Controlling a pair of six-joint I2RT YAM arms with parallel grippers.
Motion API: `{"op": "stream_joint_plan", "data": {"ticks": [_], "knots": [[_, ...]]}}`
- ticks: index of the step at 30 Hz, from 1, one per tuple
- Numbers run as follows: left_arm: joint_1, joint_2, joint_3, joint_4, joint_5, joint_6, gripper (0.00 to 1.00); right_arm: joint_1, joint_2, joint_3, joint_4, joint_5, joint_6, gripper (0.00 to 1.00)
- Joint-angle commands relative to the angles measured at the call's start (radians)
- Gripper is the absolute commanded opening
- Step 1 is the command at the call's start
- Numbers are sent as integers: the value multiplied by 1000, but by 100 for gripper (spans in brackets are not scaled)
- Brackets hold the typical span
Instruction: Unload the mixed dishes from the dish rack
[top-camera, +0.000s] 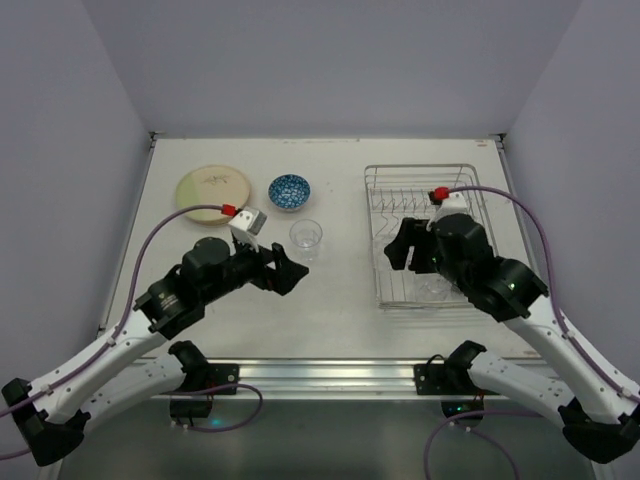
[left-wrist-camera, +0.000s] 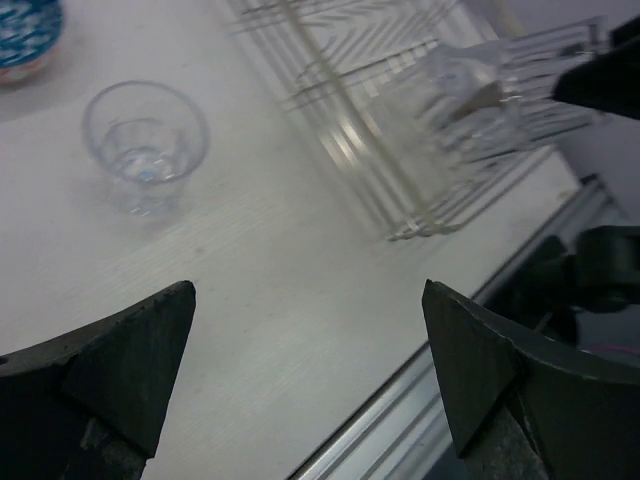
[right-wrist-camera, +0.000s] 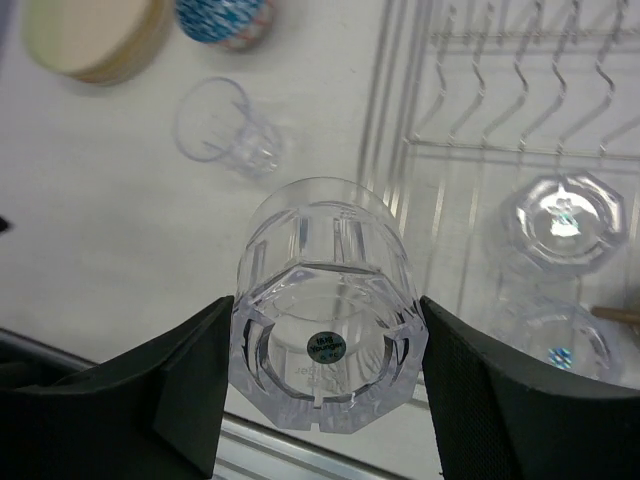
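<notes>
The silver wire dish rack (top-camera: 425, 235) stands at the right of the table. My right gripper (right-wrist-camera: 322, 360) is shut on a clear glass (right-wrist-camera: 325, 310), held base-up above the rack's left edge. Two more clear glasses (right-wrist-camera: 565, 225) (right-wrist-camera: 555, 340) sit upside down inside the rack. One clear glass (top-camera: 306, 237) stands upright on the table left of the rack; it also shows in the left wrist view (left-wrist-camera: 145, 145). The cream plates (top-camera: 213, 187) and blue-patterned bowl (top-camera: 289, 191) sit at the far left. My left gripper (left-wrist-camera: 310, 370) is open and empty, near that standing glass. The dark cup is out of view.
The table's near metal edge rail (top-camera: 330, 375) runs between the arm bases. Grey walls close the table on three sides.
</notes>
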Motion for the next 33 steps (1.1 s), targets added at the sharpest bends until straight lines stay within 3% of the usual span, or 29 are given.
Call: {"op": "stream_joint_plan", "data": {"ticks": [1, 2, 5, 11, 16, 20, 23, 24, 26, 28, 29, 31, 33], "knots": [[4, -41, -91, 408, 434, -113, 100, 4, -127, -7, 276, -183, -105, 29], [4, -44, -112, 592, 490, -142, 100, 4, -158, -26, 329, -223, -108, 29], [4, -12, -177, 895, 642, -257, 100, 4, -266, -98, 502, -351, -103, 30], [-1, 182, -118, 1264, 802, -457, 100, 4, -346, -169, 717, -558, -74, 28], [-33, 264, -63, 1386, 820, -511, 99, 4, -362, -201, 817, -661, -80, 28], [-59, 275, -45, 1447, 834, -520, 92, 4, -356, -212, 849, -689, -88, 28], [-71, 265, -34, 1450, 840, -509, 81, 4, -344, -222, 863, -698, -99, 27], [-73, 264, -34, 1450, 842, -508, 69, 4, -341, -225, 867, -701, -96, 27], [-74, 261, -36, 1449, 843, -506, 56, 4, -336, -239, 895, -716, -93, 27], [-76, 261, -36, 1444, 846, -506, 37, 2, -339, -254, 933, -734, -84, 27], [-76, 261, -34, 1440, 842, -504, 21, 4, -339, -258, 941, -744, -83, 27], [-76, 262, -25, 1394, 834, -494, 3, 2, -339, -262, 960, -770, -83, 28], [-76, 259, -13, 1343, 811, -460, 0, 2, -341, -262, 961, -773, -83, 29]]}}
